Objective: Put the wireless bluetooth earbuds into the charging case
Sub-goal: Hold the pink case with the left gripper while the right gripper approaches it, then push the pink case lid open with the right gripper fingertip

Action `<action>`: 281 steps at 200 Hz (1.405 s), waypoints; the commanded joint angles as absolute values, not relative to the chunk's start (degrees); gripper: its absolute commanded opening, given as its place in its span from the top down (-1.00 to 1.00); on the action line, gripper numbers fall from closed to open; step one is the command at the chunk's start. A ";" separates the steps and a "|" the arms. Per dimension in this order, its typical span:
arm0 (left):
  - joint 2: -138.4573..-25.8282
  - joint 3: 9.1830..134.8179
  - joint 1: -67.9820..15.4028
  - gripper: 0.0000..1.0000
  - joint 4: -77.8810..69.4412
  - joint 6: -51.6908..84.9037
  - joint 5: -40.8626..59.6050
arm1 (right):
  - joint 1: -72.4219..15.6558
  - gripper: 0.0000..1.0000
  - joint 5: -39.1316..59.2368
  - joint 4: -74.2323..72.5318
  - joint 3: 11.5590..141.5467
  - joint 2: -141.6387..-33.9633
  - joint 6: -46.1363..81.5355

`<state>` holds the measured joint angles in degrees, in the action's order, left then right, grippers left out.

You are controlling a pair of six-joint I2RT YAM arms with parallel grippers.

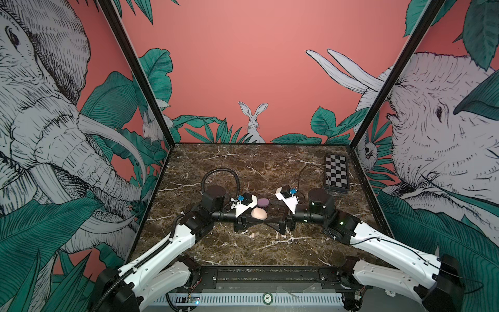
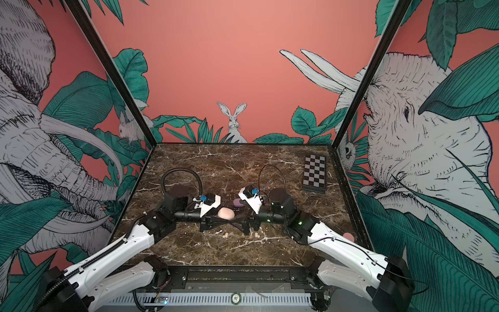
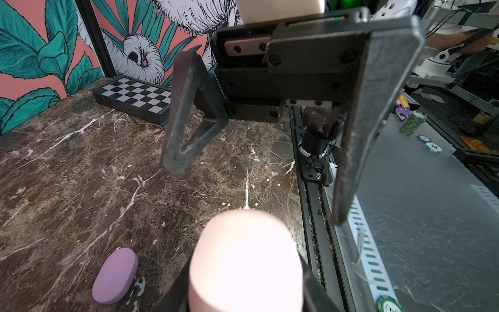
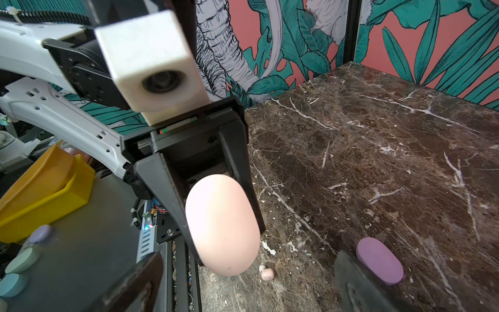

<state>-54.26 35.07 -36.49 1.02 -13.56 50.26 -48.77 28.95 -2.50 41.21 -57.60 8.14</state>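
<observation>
Right now your left hand (image 4: 216, 213) is closed on the peach charging case (image 1: 259, 213), holding it clear of the marble table (image 1: 243, 167); in the right wrist view the case sits pinched between the two dark fingers (image 4: 172, 189), its rounded end pointing away from the hand. Your right hand (image 3: 251, 183) faces it from just across the middle with its jaws spread wide and nothing between them.

Behind the two hands in both top views, the lilac charging case (image 1: 263, 202) lies closed on the table, apart from either hand.

Look nearer the front edge for the earbuds: one peach earbud (image 4: 267, 273) rests on the table just below the held case in the right wrist view, and in a top view you can see that small peach pair (image 2: 226, 235) under the left hand, with another pale pair (image 2: 256, 235) under the right hand. Their colour there is too small to tell.

A chessboard box (image 1: 336, 173) lies at the far right corner of the table.
</observation>
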 commanded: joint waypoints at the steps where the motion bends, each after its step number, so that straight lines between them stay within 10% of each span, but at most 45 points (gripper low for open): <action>1: -53.38 34.29 -36.21 1.00 1.14 -14.71 51.68 | -49.26 -0.96 25.40 -3.35 41.64 -56.52 5.58; 281: -54.02 33.33 -36.69 1.00 -0.79 -14.66 55.54 | -50.98 -0.96 22.78 -3.77 41.75 -59.06 4.73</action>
